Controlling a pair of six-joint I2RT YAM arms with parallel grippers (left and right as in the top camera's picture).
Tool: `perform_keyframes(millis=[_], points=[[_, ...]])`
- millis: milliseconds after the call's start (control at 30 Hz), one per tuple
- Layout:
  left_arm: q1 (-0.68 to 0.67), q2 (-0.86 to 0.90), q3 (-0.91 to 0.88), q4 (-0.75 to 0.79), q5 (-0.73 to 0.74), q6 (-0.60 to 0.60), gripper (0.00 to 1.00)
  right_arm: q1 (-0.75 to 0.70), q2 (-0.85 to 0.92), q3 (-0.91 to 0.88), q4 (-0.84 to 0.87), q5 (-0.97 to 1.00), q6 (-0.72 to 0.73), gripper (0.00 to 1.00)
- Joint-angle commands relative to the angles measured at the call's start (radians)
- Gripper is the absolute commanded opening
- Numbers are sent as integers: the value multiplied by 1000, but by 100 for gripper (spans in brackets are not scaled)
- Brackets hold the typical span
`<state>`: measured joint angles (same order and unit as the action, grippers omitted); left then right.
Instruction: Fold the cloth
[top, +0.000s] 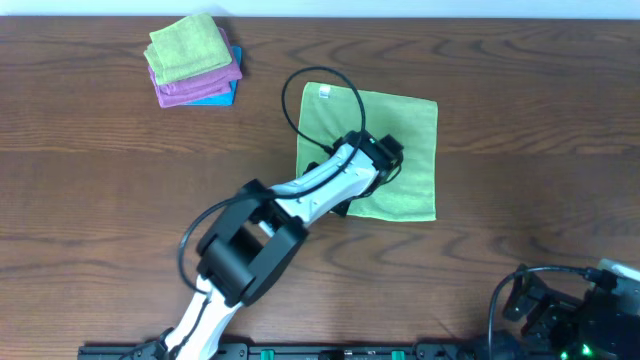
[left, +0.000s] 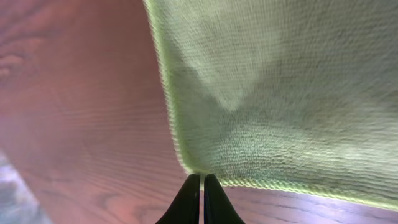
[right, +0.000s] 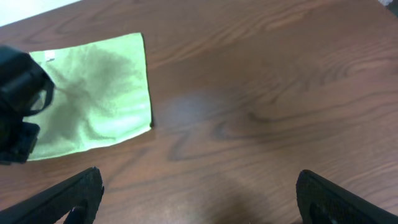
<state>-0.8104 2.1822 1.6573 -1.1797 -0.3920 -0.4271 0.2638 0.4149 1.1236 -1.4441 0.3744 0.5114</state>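
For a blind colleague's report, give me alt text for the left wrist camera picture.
A green cloth fills most of the frame, its near corner lying free by the shut left gripper at bottom centre. Brown wooden table shows on the left.

Overhead looks straight down; left wrist close on the cloth (left: 280, 93) edge — right wrist views it obliquely, farther off.

Soft, even light falls from above on the dark brown wooden table (top: 100, 130); the left wrist view is smeared, and the light green square microfibre cloth (left: 280, 93) blurs toward the top, a dim triangular shadow on it; the right wrist view is dimmer, with a pale glare patch on the wood, and the right gripper's black fingers (right: 68, 199) are out of focus.
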Motion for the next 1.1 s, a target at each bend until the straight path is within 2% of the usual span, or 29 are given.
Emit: perform_keyframes(millis=[0, 167, 333, 500, 600, 767, 933, 1067], points=[[9, -172, 45, 31, -9, -31, 6, -8, 8, 0, 17, 3, -38, 99], [44, -381, 44, 48, -8, -31, 5, -8, 84, 0, 64, 14, -60, 99], [105, -451, -35, 39, 11, -57, 6, -8, 211, 0, 108, 41, -78, 99], [190, -465, -227, 139, 207, -60, 6, -16, 314, -1, 129, 41, -78, 98], [245, -536, -299, 161, 225, -53, 6, -53, 345, -1, 136, 41, -80, 98], [359, -772, -396, 205, 250, 42, 6, -174, 374, -14, 180, -58, -146, 98], [475, -938, -598, 339, 418, 110, 6, -285, 372, -39, 186, -179, -172, 98], [544, -940, -735, 486, 627, 113, 6, -342, 376, -139, 265, -384, -160, 96]])
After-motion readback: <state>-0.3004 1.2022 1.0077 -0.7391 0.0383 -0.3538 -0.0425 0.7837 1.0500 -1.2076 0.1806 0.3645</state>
